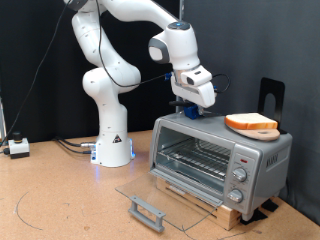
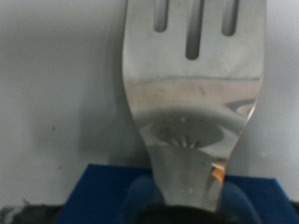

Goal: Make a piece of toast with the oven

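Pincer (image 1: pixel 190 110) grips spatula (image 2: pixel 192 93) over oven (image 1: pixel 215 155) top, left of toast (image 1: pixel 251 123); door (image 1: pixel 150 195) open. Keep blade flat.

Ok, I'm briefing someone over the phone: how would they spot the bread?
Find the silver toaster oven with its glass door dropped open, at the exterior view's right. On its flat roof, right end, lies the piece of toast: pale face, orange-brown crust, the only food in sight.
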Controlling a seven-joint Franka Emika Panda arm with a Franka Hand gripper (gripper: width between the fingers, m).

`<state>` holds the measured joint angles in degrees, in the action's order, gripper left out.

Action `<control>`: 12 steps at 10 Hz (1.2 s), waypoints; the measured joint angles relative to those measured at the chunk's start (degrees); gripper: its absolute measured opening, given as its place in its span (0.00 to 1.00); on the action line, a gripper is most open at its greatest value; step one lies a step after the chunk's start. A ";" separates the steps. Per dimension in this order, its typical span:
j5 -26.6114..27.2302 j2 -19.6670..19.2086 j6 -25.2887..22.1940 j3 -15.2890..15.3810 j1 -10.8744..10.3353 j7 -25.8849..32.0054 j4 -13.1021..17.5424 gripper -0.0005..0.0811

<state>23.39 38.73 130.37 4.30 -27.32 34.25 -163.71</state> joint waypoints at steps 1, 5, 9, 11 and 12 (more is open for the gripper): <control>-0.07 0.00 0.00 0.06 0.27 -0.10 0.01 0.58; -1.16 0.00 -0.01 0.13 1.14 -0.10 0.01 0.74; -1.54 0.00 -0.44 0.18 1.82 -0.54 0.01 0.98; -1.54 0.00 -0.65 0.19 1.96 -0.74 0.01 0.99; -1.54 0.00 -0.76 0.19 1.97 -0.76 0.01 0.99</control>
<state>21.85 38.72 129.61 4.49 -25.35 33.49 -163.70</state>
